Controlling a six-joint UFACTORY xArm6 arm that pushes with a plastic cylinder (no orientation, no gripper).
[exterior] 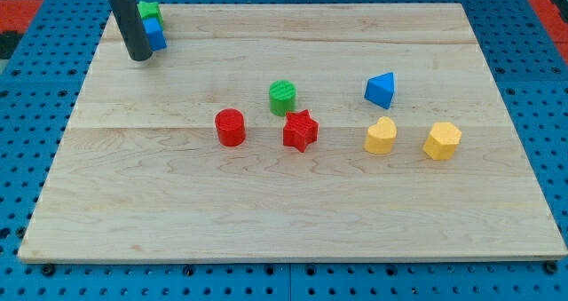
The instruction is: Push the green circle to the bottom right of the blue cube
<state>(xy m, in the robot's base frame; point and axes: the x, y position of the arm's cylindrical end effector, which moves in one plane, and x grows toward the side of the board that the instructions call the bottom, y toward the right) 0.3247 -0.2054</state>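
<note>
The green circle [283, 97] stands near the middle of the wooden board [293, 212], just above and left of a red star [301, 130]. The blue cube [156, 34] sits at the view's top left, touching a green block [149, 11] just above it; both are partly hidden by my rod. My tip [140, 58] rests on the board just below and left of the blue cube, far to the left of the green circle.
A red cylinder [230, 127] lies left of the red star. A blue triangular block [380, 90] sits right of the green circle. A yellow heart [381, 136] and a yellow hexagon-like block [442, 140] lie at the right.
</note>
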